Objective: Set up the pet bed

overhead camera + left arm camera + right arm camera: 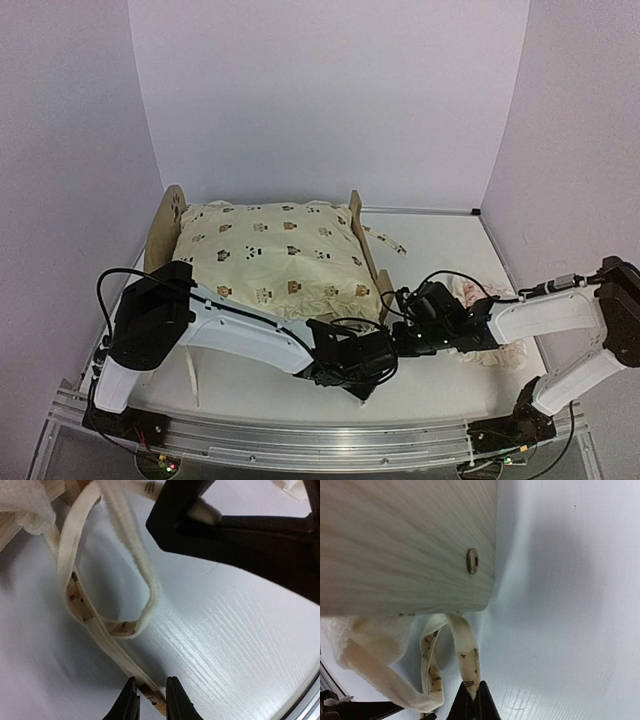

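Observation:
The pet bed is a light-wood frame with a rounded headboard at the left and a flat footboard at the right. A cream animal-print cushion lies on it. Both grippers meet at the footboard's near corner. My left gripper is low over the table and closing on one cushion tie, whose printed end sits between the fingers. My right gripper pinches a second tie that hangs from under the footboard. In the top view the left gripper sits just below the right gripper.
A small pink ruffled pillow lies on the table right of the bed, partly behind the right arm. Another loose tie trails from the footboard's far end. The right arm's black body hangs close above the left fingers. A metal rail runs along the near edge.

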